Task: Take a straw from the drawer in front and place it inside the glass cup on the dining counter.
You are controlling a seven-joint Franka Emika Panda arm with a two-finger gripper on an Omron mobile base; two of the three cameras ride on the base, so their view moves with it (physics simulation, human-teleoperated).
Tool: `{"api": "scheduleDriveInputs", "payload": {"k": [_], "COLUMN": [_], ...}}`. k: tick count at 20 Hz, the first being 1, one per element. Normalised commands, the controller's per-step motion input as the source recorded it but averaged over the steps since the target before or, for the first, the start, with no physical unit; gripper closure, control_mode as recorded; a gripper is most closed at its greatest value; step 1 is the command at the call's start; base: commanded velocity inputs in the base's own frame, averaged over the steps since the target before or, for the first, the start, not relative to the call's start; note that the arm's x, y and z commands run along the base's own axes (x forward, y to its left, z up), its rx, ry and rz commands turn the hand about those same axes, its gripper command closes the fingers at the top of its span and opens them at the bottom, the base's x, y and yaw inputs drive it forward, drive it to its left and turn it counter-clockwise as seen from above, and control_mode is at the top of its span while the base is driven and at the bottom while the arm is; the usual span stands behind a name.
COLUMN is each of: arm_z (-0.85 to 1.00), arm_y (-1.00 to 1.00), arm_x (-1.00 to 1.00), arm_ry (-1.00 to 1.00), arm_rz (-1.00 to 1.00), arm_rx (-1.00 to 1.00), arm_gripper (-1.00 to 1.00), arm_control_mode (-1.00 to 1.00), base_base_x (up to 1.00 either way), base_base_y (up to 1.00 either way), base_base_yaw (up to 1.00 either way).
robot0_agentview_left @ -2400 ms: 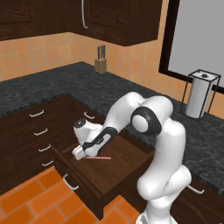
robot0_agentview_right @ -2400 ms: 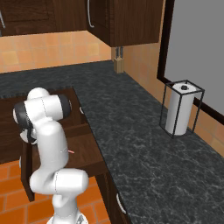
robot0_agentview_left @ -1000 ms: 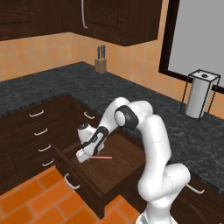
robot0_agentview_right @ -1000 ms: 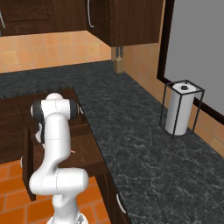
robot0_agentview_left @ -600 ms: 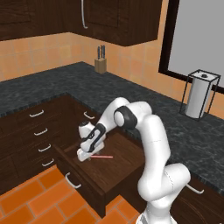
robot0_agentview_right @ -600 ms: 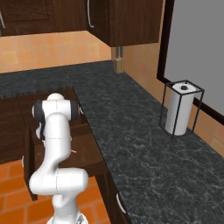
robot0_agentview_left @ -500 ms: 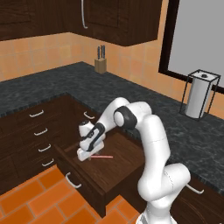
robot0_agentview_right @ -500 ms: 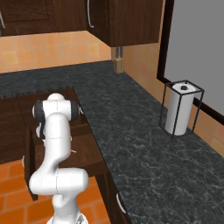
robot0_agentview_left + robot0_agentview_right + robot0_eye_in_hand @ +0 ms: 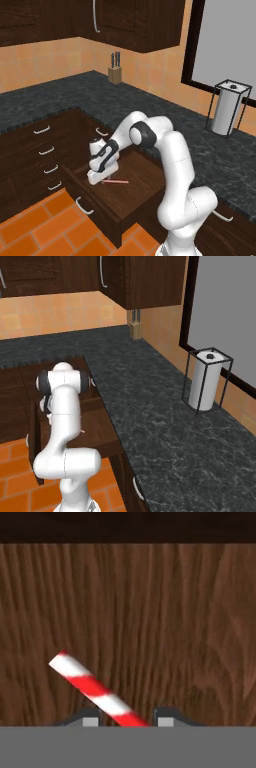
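straw end between gripper fingers

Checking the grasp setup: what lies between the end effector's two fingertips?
The straw runs between the end effector's fingertips, lying on the drawer floor, in the hand view.

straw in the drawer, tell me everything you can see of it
The straw is a thin straight stick with red and white stripes, plastic by its look. It lies flat on the dark wooden floor of the open drawer. In the hand view it runs aslant, its near end passing between the two fingers of the gripper, which sits low over it. Whether the fingers press it cannot be told. In the left base view it pokes out beside the gripper.
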Motion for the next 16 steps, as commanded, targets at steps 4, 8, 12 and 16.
{"api": "scheduleDriveInputs", "payload": {"k": [4,8,12,16], "arm_z": [0.21,0.66,0.99,1.00], "arm_y": [0.04,0.00,0.00,0.00], "arm_x": [-0.53,-0.34,-0.27,-0.32], "arm_ry": [-0.05,-0.10,-0.09,-0.19], "arm_rz": [0.00,-0.03,-0.08,-0.07], "arm_rx": [0.00,0.00,0.05,0.13], "arm_gripper": [1.00,1.00,1.00,1.00], "arm_control_mode": [-1.00,-1.00,-1.00,-1.00], "base_base_x": [0.00,0.00,0.00,0.00], "base_base_y": [0.00,0.00,0.00,0.00], "base_base_yaw": [0.00,0.00,0.00,0.00]}}
